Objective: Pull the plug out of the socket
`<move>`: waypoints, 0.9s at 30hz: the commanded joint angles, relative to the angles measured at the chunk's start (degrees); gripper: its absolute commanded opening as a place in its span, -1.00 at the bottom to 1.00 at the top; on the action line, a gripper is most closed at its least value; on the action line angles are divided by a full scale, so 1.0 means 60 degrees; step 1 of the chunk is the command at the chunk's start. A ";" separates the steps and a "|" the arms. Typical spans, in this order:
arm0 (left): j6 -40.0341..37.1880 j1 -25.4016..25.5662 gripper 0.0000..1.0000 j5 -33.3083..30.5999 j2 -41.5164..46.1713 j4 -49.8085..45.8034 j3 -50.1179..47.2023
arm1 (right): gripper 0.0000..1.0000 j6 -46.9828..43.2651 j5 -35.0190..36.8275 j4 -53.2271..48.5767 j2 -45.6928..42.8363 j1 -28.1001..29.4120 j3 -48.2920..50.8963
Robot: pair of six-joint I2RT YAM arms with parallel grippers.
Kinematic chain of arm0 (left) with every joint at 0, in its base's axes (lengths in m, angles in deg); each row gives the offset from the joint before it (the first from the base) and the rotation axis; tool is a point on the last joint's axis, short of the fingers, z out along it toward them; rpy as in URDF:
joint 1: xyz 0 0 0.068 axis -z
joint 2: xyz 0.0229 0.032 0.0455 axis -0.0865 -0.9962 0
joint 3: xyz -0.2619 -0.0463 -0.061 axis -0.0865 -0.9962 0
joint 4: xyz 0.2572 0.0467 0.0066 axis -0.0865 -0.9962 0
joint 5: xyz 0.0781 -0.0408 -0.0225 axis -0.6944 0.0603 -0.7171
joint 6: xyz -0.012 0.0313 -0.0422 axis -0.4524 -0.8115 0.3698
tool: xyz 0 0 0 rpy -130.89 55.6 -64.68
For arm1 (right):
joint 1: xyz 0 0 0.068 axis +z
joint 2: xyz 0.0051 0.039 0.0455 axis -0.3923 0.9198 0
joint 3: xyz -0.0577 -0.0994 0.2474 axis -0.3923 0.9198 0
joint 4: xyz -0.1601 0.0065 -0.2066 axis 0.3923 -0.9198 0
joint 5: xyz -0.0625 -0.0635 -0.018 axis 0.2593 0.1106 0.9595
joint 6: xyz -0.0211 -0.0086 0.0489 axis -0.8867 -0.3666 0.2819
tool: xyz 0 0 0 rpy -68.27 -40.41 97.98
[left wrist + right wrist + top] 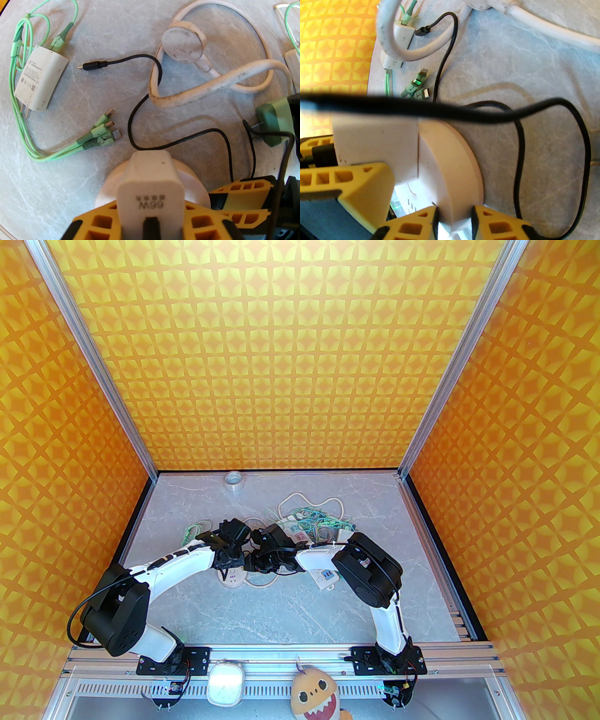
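Where the two arms meet over the middle of the marble table (300, 615), the round white socket (450, 168) lies flat on the surface, just left of centre and on the near side of the cable tangle (318, 521). The white plug (150, 185), a square block marked 66W, is seated in the upper face of the socket. A black cable (145, 103) leaves the top of the plug and loops across the table. The left gripper (150, 222) is clamped on the plug, with one yellow finger against each side of the block. The right gripper (454, 220) is clamped on the socket, with its fingers pinching across the rim of the disc from the right. To the far left of the socket lies a white charger (41, 77) with green cables (23, 131) attached. A thick white cord (211, 84) lies looped on the table near the socket, and the black cable passes through its loop.
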 commanded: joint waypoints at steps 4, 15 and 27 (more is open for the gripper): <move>0.0143 0.0053 -0.71 0.1265 0.0362 0.0274 0.0410 | -0.40 -0.0218 0.1378 -0.1079 0.0639 0.0072 0.0154; 0.0191 0.0066 -0.76 0.1131 0.1458 0.0997 -0.0421 | -0.40 -0.0175 0.1397 -0.1086 0.0618 0.0070 0.0182; -0.0025 0.1135 -0.79 -0.0573 0.0406 -0.0077 0.0357 | -0.40 -0.0160 0.1445 -0.1086 0.0643 0.0087 0.0177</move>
